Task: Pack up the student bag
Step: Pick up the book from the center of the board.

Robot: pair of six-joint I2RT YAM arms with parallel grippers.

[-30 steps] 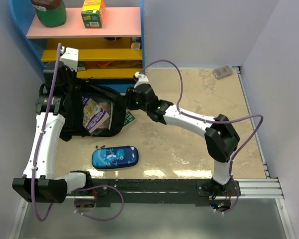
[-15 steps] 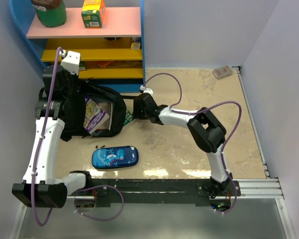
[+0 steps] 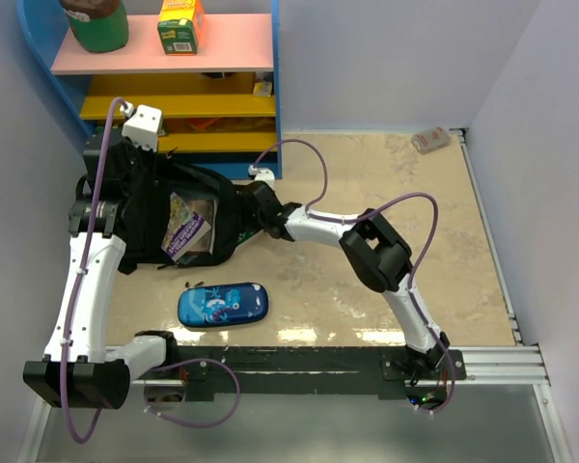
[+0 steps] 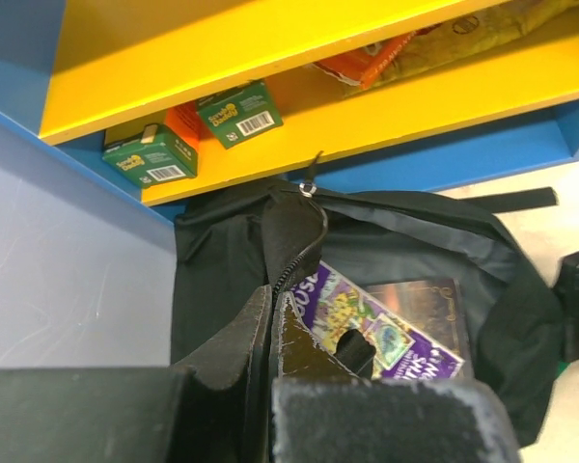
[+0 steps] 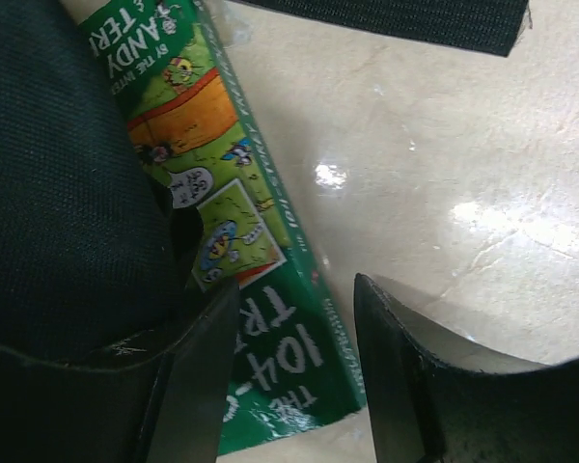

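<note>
Mid book-loading, apparently: left end effector (image 4: 272,309) clamped on bag (image 4: 222,251) rim directly ahead, right end effector (image 5: 294,299) open astride green book (image 5: 222,212) beside bag; next, close and lift into opening.

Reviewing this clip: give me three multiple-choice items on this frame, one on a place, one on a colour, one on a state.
1. The blue pencil case lies: A on the table, nearer the arms than the student bag; B inside the bag; C under the bag.
2. The book at the right gripper is: A red; B yellow; C green.
3. The left gripper is: A wide open; B shut on the bag's edge; C holding the pencil case.

A, it sits on bare tabletop; C, its cover is green; B, black fabric is pinched between closed jaws.
</note>
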